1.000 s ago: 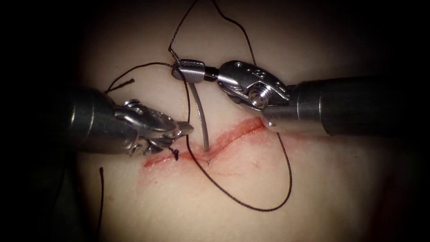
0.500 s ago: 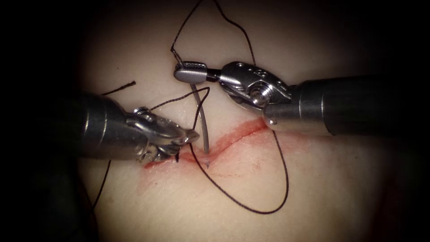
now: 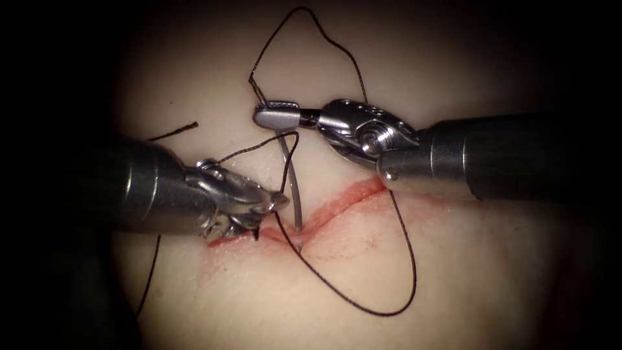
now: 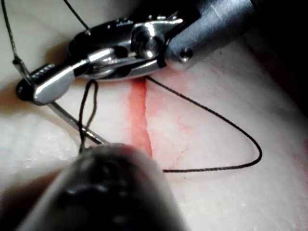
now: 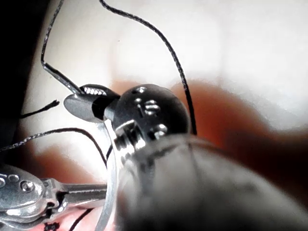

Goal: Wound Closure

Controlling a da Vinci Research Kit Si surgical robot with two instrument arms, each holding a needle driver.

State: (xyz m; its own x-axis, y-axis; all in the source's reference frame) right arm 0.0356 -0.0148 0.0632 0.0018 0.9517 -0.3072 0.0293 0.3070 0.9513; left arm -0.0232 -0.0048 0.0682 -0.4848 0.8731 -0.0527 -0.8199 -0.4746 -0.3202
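Endoscope view: right tool (image 3: 277, 116) grips the needle (image 3: 293, 194) near its thread end, point in the cut (image 3: 337, 204); left tool (image 3: 275, 201) closed (holding what, unclear); cut unclosed.

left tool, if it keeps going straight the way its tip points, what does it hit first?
Likely the dark thread looping just ahead of the left tool's shut tip, then the curved steel needle held near its tail by the right tool. Depth is unclear.

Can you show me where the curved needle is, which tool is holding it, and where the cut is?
needle (image 3: 293, 185): endoscope view, middle of its curved body.
right tool (image 3: 277, 115): endoscope view, jaws shut on the needle's thread end.
cut (image 3: 343, 198): endoscope view, the red line right of the needle.
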